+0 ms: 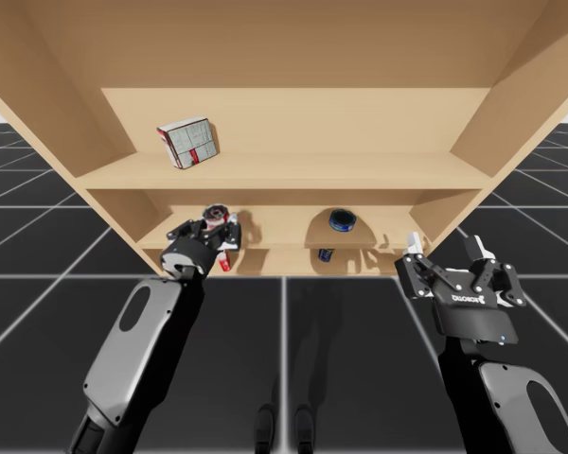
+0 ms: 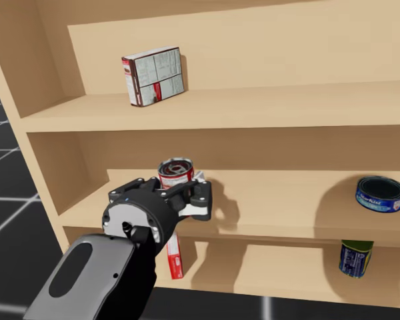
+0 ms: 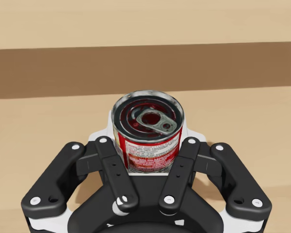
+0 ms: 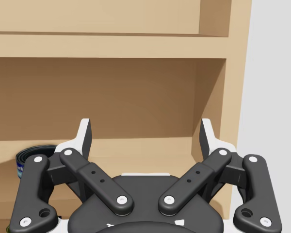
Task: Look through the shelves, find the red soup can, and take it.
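Left gripper (image 3: 148,141) is clamped on the red soup can (image 3: 146,119), with one finger at the can's nine o'clock and the other at its three. The can stands upright at the middle shelf (image 2: 287,207), at twelve o'clock from the wrist. Right gripper (image 4: 145,130) hangs spread wide, holding nothing, with a flat blue can (image 4: 31,158) at its ten o'clock.

My left forearm (image 1: 133,345) and right forearm (image 1: 525,407) wear glossy grey oval shells over black casings. Both sets of jaws are matte black linkage bars pinned with silver screws and tipped with white pads. They sit on round black wrists, and white lettering marks the right wrist housing (image 1: 473,307).
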### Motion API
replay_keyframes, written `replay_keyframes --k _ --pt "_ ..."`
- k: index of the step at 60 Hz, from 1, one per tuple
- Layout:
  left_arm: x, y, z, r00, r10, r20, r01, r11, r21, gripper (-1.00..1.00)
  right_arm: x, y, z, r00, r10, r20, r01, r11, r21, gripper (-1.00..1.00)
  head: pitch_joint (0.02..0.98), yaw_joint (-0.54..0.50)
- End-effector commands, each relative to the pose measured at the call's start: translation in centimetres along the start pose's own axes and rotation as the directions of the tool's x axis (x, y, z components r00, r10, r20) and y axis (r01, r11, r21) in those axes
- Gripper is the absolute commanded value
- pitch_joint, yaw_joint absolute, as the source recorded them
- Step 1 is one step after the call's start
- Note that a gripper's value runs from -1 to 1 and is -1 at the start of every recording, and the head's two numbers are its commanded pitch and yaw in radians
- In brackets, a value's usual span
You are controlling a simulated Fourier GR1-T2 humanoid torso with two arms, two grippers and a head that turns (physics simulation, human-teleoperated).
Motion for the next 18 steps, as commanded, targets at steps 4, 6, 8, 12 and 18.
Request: replay_keyframes --k 4,6,8,12,18 --pt "2.8 -1.2 3.0 0.9959 -0.032 0.085 0.043 0.991 -0.129 1.0 0.0 0.0 0.1 1.0 0.0 -0.001 0.0 1.0 -0.002 -1.0 0.491 0.2" --pt "2.9 -1.1 3.7 0.9953 -0.043 0.087 0.054 0.991 -0.124 1.0 0.0 0.0 0.1 1.0 0.0 0.0 0.0 1.0 -0.002 -1.0 0.492 0.2" --pt "2.9 -1.1 4.0 0.9955 -0.045 0.084 0.055 0.991 -0.126 1.0 0.0 0.0 0.1 1.0 0.0 0.0 0.0 1.0 -0.002 -1.0 0.492 0.2" --pt "2.9 -0.9 5.1 0.9967 -0.043 0.068 0.052 0.99 -0.131 1.0 0.0 0.0 0.1 1.0 0.0 0.0 0.0 1.0 -0.003 -1.0 0.493 0.2" --pt "3.0 -0.5 6.6 0.9969 -0.042 0.066 0.05 0.99 -0.134 1.0 0.0 0.0 0.1 1.0 0.001 0.0 -0.001 1.0 -0.004 -1.0 0.493 0.2"
